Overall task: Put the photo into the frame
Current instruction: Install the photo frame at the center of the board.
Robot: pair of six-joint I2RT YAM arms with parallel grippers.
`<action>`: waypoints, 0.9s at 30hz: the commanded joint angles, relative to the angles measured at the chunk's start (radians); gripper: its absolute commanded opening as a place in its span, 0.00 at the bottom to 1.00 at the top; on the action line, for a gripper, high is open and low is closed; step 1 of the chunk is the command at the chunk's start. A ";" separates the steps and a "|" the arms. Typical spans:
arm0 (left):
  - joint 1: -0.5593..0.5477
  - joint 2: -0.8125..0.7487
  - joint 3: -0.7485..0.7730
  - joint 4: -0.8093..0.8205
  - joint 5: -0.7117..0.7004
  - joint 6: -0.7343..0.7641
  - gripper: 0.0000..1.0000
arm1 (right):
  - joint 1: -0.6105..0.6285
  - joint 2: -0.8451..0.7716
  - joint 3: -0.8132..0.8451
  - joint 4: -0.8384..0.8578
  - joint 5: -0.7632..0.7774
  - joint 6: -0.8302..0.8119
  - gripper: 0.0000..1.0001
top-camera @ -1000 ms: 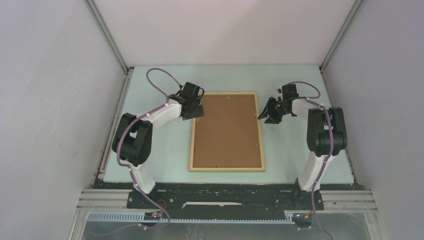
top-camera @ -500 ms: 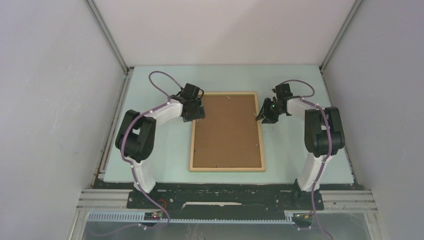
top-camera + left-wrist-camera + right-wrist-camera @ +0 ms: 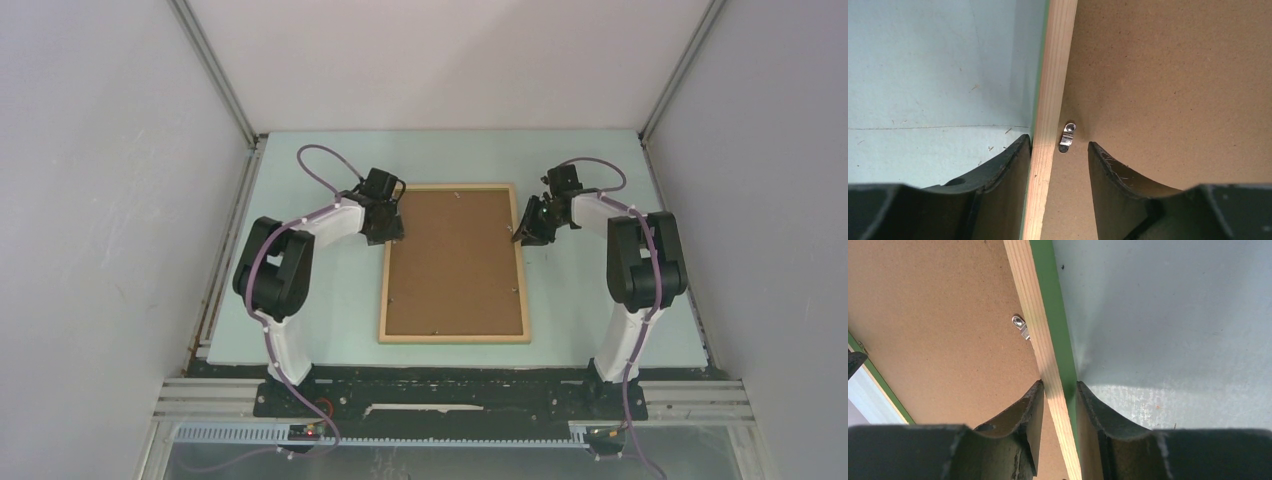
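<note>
Frame (image 3: 455,338) lies flat mid-table (image 3: 330,310), wood side up, brown backing board (image 3: 455,262) in it. Left gripper (image 3: 1058,145) straddles the left rail, part open: outer finger on the wood, inner finger clear beside a metal clip (image 3: 1067,135). Right gripper (image 3: 1059,385) is pinched on the right rail.

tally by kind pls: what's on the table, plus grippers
frame: 1
backing board: 1
grippers: 2 (left gripper, right gripper)
total: 4
</note>
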 commanded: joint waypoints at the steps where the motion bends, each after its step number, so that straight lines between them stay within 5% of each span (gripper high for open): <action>1: 0.008 0.006 -0.019 -0.004 -0.018 0.006 0.49 | 0.001 0.021 0.031 -0.025 0.029 -0.027 0.37; 16: 0.019 0.045 0.000 -0.012 -0.018 0.009 0.41 | 0.001 0.021 0.033 -0.023 0.016 -0.030 0.36; 27: 0.068 0.057 -0.044 0.020 -0.017 -0.033 0.11 | 0.001 0.021 0.034 -0.020 0.013 -0.030 0.33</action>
